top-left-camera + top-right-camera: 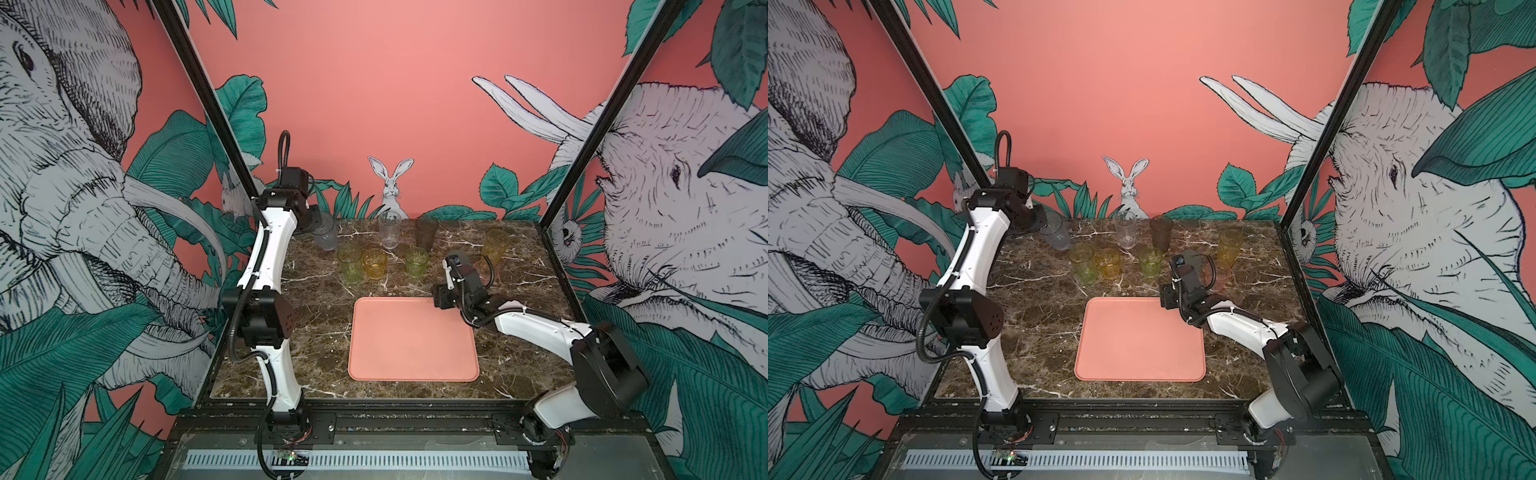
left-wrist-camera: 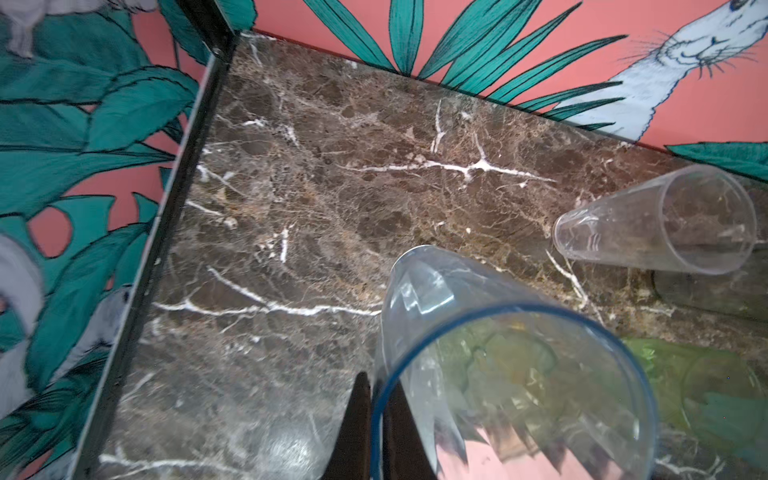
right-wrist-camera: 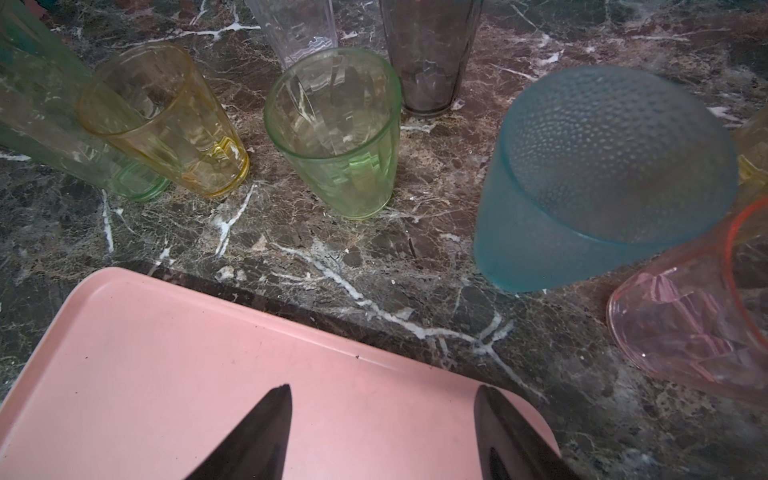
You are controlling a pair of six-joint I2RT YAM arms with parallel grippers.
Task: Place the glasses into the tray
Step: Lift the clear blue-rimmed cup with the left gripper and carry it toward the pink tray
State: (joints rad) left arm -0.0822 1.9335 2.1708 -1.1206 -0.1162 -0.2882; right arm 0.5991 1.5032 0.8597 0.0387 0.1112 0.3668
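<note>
The left gripper (image 2: pixel 376 390) is clamped tight on one wall of the grey-blue tumbler (image 2: pixel 511 365), one finger inside the rim and one outside. In a top view that glass (image 1: pixel 325 235) hangs tilted at the eleven o'clock corner of the marble table (image 1: pixel 324 324). Whether its base is clear of the marble cannot be told. A pinch on one thin, smooth wall leaves the glass free to swing or slide out, and a quick turn of the wrist would likely cause that. The tray (image 1: pixel 415 336) lies at six o'clock with no glass in it. The direct line to it passes the yellow-green tumbler (image 1: pixel 350 262) and the amber tumbler (image 1: pixel 375 262), which stand touching or nearly so at five o'clock from the held glass. A low carry could clip their rims and topple them toward the green tumbler (image 1: pixel 416 261). Set down at this tilt, the held glass could fall on its side. The right gripper (image 3: pixel 384 388) is spread wide with nothing in it, over the tray's one o'clock corner. An arriving glass could strike it there. If it swings out, it could knock the frosted blue tumbler (image 3: pixel 602 174) or the pink tumbler (image 3: pixel 698 332) close by.
</note>
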